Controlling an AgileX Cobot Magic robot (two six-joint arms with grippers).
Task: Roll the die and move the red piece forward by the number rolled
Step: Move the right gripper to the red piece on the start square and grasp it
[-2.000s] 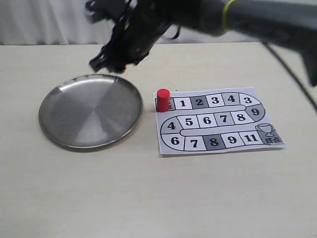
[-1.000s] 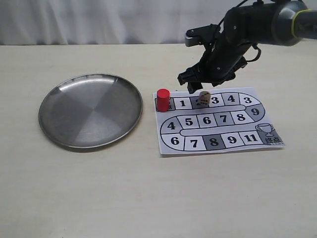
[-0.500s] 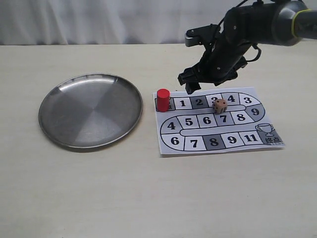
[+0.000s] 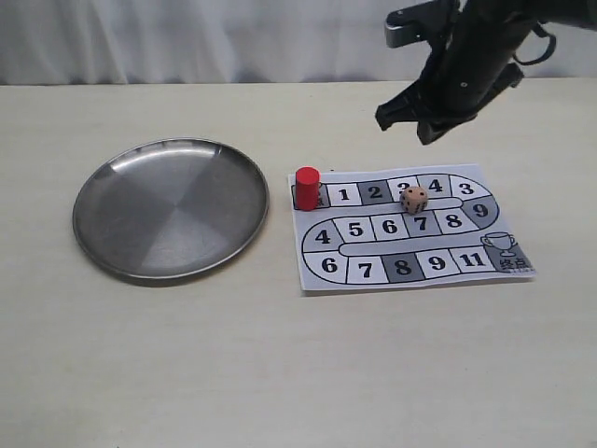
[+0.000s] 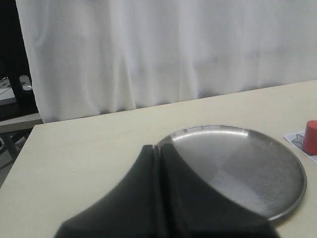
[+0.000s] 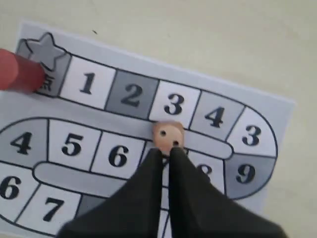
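While clear of claws, die (image 4: 414,199) mid-board (image 4: 485,271).

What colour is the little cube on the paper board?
Light tan with dark dots; the die shows best in the right wrist view.

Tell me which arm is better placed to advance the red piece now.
Right, probably. The right gripper hangs above the board, which holds the die and the red piece. The left gripper sits shut on the near side of the plate, outside the exterior view.

table (image 4: 187,373): pale beige, matte | curtain (image 5: 173,49): white, pleated, behind table
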